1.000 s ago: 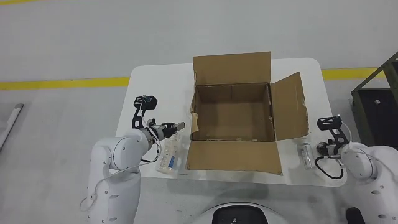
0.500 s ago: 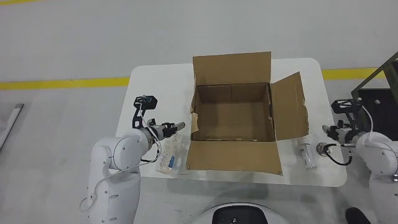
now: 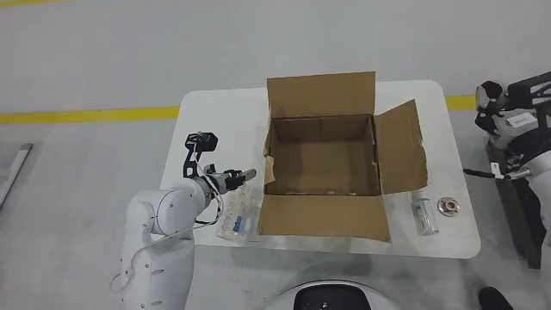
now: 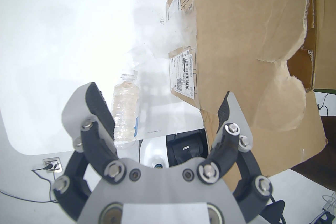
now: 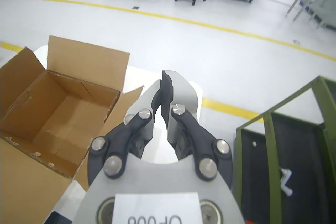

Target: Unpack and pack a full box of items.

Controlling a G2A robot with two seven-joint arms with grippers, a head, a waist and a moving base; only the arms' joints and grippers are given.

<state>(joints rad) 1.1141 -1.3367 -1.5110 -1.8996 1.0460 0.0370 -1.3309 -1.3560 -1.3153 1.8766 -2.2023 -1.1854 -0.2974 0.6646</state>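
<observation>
cardboard box, open-topped, stood at the middle of the white worktop, flaps spread outward. judged risk: the box looked light, so a pincer or item catching a flap on the way in could drag it askew; the ragged flap nearest the left arm seemed the likeliest to snag. the cardboard was plain brown, its flap edges torn and scalloped, its bare inner floor creased, with printed labels on the outer wall facing the left arm. a clear plastic bottle lay on its side just beside that wall; being round, it could probably roll away under an off-centre grip. a smaller clear bottle and a ring-shaped item lay near the opposite flap. left pincer hung by the plastic bottle's cap end, fingers spread wide, holding nothing. right pincer was raised beyond the worktop's edge, well apart from the items, fingers pressed together on nothing.
</observation>
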